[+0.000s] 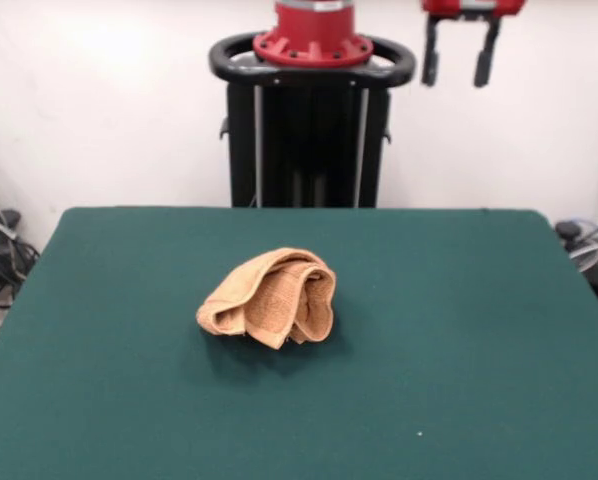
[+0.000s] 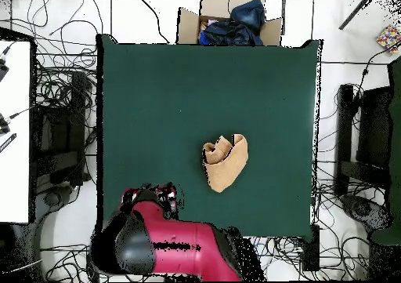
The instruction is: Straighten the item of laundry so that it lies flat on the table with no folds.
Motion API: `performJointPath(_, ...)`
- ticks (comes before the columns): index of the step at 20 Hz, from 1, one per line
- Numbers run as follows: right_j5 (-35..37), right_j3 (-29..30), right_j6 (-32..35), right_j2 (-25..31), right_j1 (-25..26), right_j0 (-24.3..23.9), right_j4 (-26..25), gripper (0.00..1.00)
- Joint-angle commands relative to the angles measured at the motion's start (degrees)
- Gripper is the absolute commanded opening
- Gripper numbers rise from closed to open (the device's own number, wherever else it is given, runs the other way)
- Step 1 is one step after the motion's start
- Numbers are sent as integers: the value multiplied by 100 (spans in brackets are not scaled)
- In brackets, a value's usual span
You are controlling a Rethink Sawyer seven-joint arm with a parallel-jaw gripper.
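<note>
The orange-tan towel (image 1: 269, 297) lies crumpled in a folded heap near the middle of the green table (image 1: 459, 330). In the overhead view the towel (image 2: 225, 162) is a small bunched lump right of the table's (image 2: 157, 99) centre. My gripper (image 1: 459, 62) hangs high at the top of the front view, right of the pedestal and above the table near its far edge, well away from the towel. Its two black fingers (image 1: 431, 60) stand apart with nothing between them. In the overhead view the red arm (image 2: 168, 244) is drawn back at the table's bottom left corner.
The black pedestal (image 1: 309, 130) with its red base stands behind the table's far edge. A cardboard box (image 2: 231, 25) with dark blue contents sits off the table's opposite end. Cables (image 2: 63, 99) lie on the floor around the table.
</note>
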Motion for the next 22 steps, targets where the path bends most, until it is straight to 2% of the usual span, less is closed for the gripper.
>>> performJointPath(1, -1311, 619, 284, 1081, 1167, -1034, 51, 100)
performJointPath(5, -1236, 371, 386, 1232, 1345, -1318, -137, 100)
performJointPath(10, -1255, 123, 819, 1107, 1384, -1163, 50, 100)
performJointPath(12, -1440, 72, 1219, 800, 1318, -909, 243, 100)
performJointPath(15, -1128, -376, 1443, 295, 1282, -429, 421, 100)
performJointPath(18, -775, -731, 1487, 8, 1251, -181, 483, 100)
performJointPath(20, -690, -861, 1414, -120, 1289, -128, 476, 100)
performJointPath(22, -745, -827, 1282, 54, 1367, -331, 520, 100)
